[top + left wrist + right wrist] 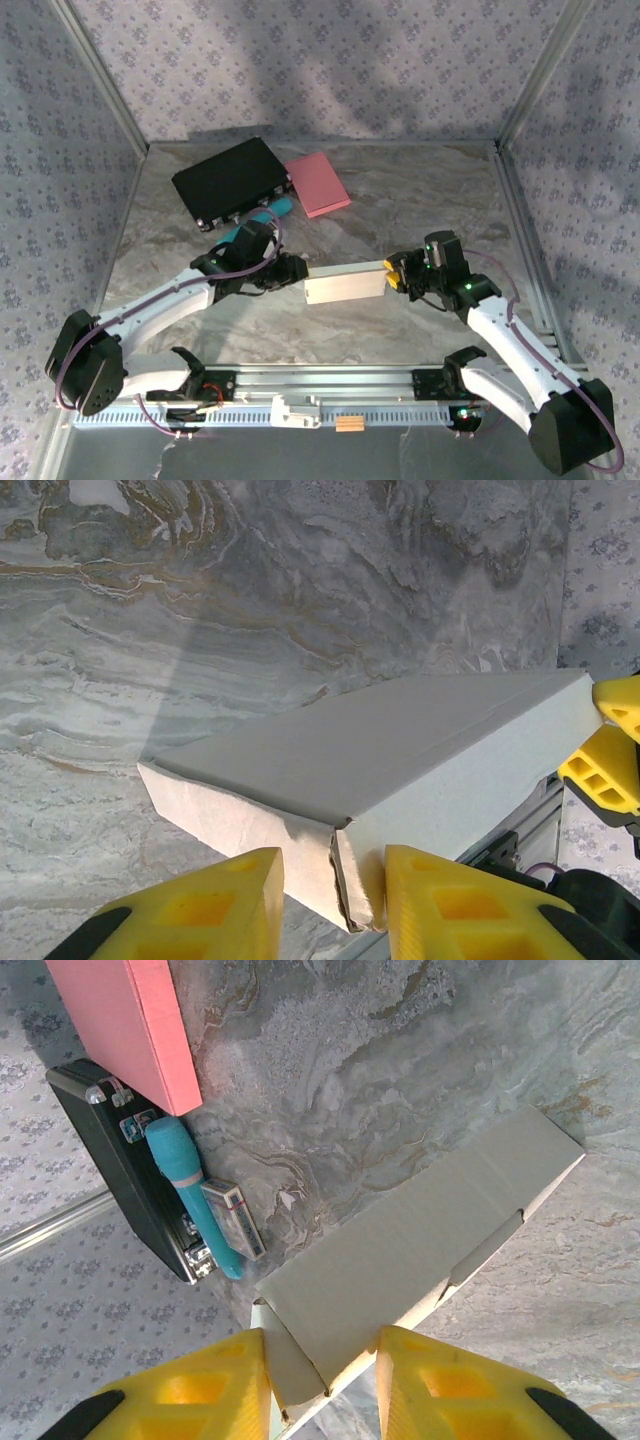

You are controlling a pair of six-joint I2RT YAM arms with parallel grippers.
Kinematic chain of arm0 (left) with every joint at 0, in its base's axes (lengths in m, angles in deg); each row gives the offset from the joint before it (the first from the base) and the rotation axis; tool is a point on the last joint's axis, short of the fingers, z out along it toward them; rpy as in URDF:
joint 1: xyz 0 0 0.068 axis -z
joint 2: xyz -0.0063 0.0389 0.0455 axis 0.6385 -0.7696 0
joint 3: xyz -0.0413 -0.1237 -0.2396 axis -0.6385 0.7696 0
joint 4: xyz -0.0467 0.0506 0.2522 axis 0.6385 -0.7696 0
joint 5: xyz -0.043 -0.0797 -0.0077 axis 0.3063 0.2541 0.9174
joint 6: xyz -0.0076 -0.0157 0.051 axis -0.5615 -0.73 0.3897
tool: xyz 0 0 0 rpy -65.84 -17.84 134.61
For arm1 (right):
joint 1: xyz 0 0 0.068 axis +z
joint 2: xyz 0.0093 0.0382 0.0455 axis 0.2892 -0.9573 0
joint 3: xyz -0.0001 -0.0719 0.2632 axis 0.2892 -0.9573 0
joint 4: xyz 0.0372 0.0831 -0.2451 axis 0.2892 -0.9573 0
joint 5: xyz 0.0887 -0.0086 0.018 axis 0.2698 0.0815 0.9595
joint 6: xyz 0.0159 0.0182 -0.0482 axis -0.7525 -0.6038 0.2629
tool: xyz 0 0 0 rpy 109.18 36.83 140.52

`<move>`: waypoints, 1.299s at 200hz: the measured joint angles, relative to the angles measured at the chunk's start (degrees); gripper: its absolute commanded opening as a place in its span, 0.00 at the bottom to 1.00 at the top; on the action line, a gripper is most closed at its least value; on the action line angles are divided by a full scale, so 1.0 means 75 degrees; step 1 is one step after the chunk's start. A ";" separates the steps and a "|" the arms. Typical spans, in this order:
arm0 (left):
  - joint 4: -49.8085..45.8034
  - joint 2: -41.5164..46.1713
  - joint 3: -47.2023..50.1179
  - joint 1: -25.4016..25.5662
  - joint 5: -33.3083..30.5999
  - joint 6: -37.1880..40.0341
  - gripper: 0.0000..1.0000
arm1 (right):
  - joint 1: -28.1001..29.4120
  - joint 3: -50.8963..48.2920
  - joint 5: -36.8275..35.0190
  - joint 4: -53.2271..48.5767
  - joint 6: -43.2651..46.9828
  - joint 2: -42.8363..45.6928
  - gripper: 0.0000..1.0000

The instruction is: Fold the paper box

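Both arm bases sit on the aluminium rail [300, 385] at the near edge. Just beyond it, mid-table, the paper box [345, 286] spans the gap between the two grippers.

The right gripper [392, 272] is clamped on the box's right end. The yellow fingers [215, 905] of the left gripper [296, 272] stand either side of the left end, where a creased flap is slightly torn. Firm contact there cannot be confirmed.

Step in hand, as judged: the box is partly formed and its end flaps are not yet tucked. The next move calls for a steady hold on one end while the other flap is pressed along its crease.

The box is thin, matte white card, long and rectangular.

Farther back on the marbled grey table [420, 200] lie a teal cylinder [270, 211], a hard black case [230, 180] and a flat pink box [318, 184].
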 measured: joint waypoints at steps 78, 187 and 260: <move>0.0321 0.0017 0.0184 0.0003 0.0152 0.0210 0.25 | 0.0000 0.0210 -0.0003 -0.0303 0.0146 -0.0131 0.39; 0.0318 0.0052 0.0207 0.0009 0.0172 0.0230 0.24 | -0.0090 0.0970 -0.0181 -0.1451 0.0335 0.0032 0.42; 0.0318 0.0052 0.0204 0.0044 0.0154 0.0230 0.24 | -0.0140 0.0699 -0.0166 -0.1355 0.0184 -0.0047 0.34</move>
